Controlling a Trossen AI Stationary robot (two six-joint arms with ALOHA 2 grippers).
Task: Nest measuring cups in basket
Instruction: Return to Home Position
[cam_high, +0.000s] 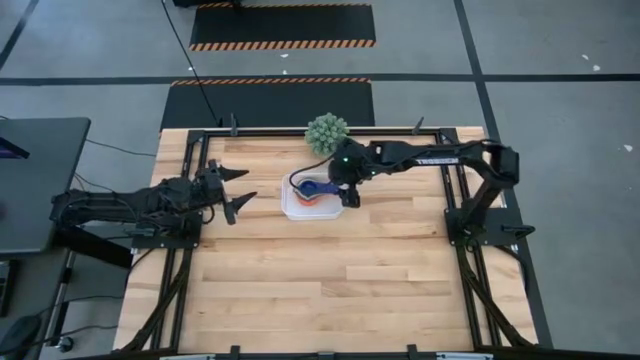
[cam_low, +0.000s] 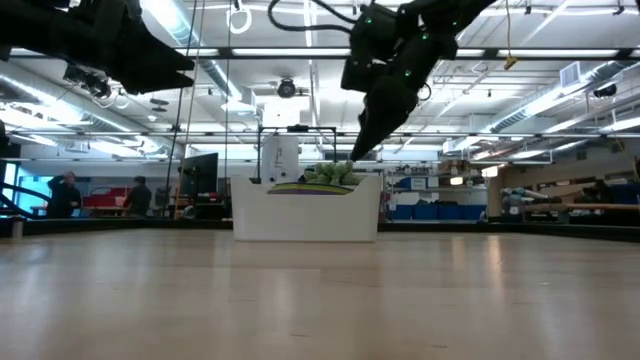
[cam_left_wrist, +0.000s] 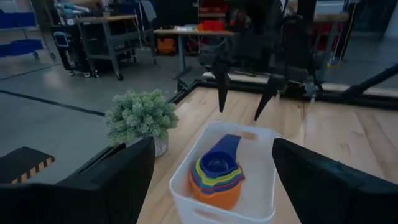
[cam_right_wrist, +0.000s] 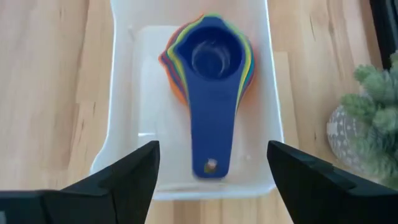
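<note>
My right pincer (cam_left_wrist: 240, 111) is hovering open and empty over the basket (cam_right_wrist: 118, 99), where the measuring cups (cam_right_wrist: 208, 56) are sitting nested. The top handle is pointing back toward my wrist, so lifting straight up looks safest. My left pincer (cam_high: 250, 186) is waiting open, well apart.

One basket (cam_right_wrist: 127, 81), one measuring-cup stack (cam_right_wrist: 210, 62), one plant (cam_high: 327, 132), one left hand (cam_high: 250, 184), one right hand (cam_left_wrist: 239, 113).

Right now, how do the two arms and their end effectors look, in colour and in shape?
The left arm and the right arm are both black and built of jointed segments. The left end effector and the right end effector each have two dark fingers that taper to pointed tips. A small green light glows near the right arm's wrist. The marking "TROSSEN" can be read on the right arm.
</note>
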